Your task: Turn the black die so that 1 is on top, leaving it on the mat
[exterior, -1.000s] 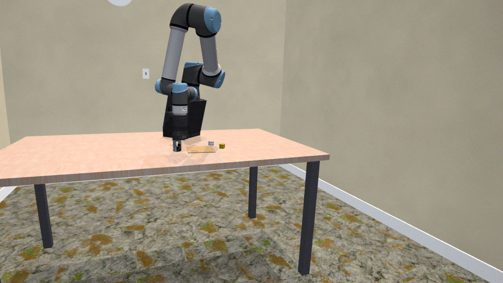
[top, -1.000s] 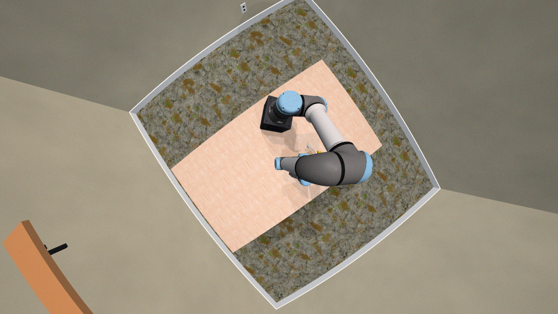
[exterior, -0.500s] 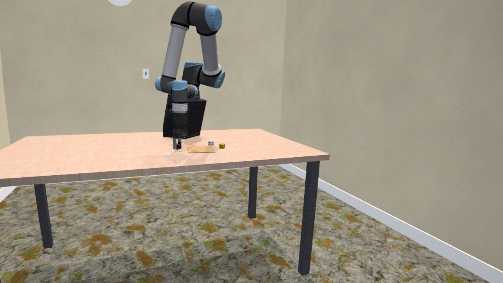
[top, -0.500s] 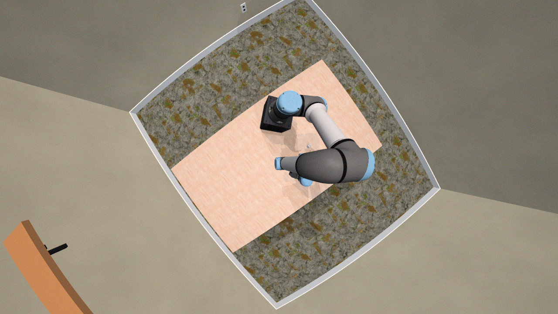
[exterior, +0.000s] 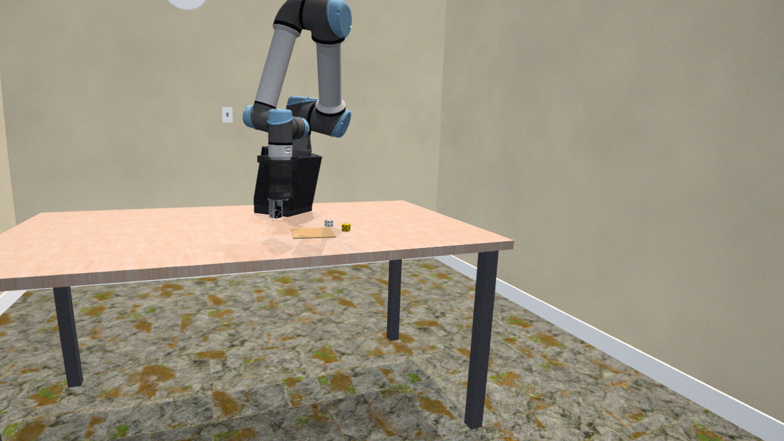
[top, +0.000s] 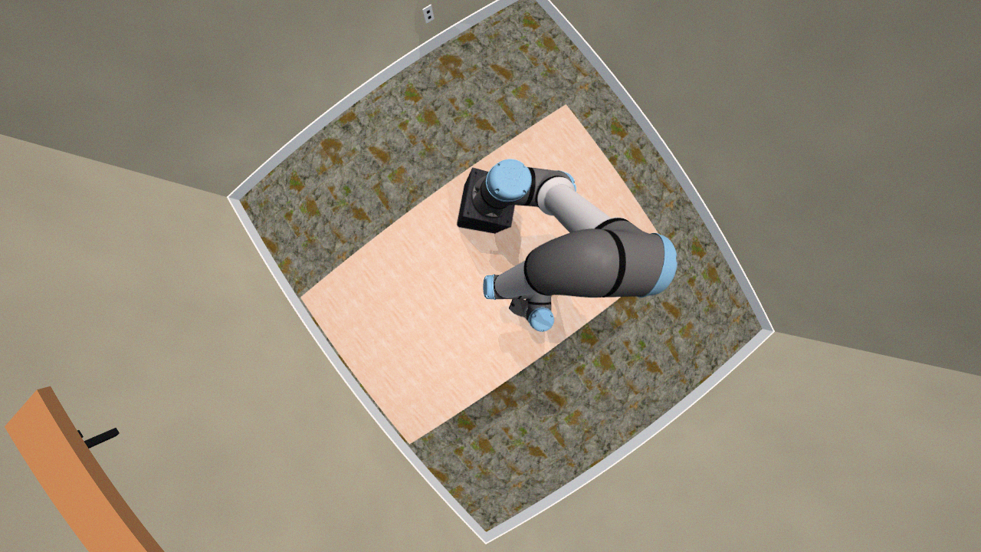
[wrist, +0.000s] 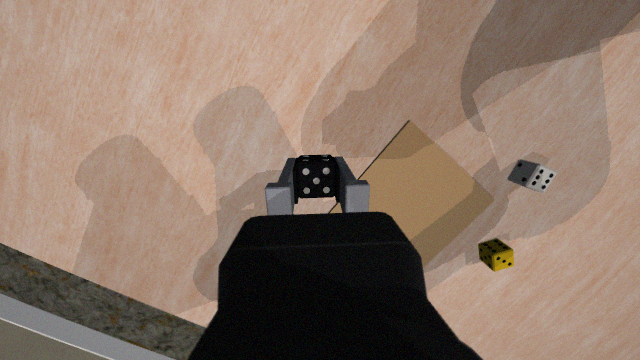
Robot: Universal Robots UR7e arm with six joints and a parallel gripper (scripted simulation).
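Black die (exterior: 277, 211) (wrist: 316, 177), cubic (white-pipped), sits clamped between the gripper's (exterior: 275, 215) (wrist: 317, 182) squared grey fingers.

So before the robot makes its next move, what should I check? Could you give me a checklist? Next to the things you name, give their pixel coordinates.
1. Gripper (exterior: 275, 214) (wrist: 315, 171) has the black die (exterior: 278, 210) (wrist: 316, 181) between its fingers: ok.
2. Black die's 1 facing up: not ok; its 5 faces the wrist camera.
3. Black die over the mat (exterior: 313, 233) (wrist: 425, 190): not ok, it is off to one side.
4. Mat flat on the table: ok.
5. White die (exterior: 328, 223) (wrist: 544, 178) and yellow die (exterior: 345, 226) (wrist: 495, 255) flat and apart: ok.
6. Both showing their starting faces: cannot tell.
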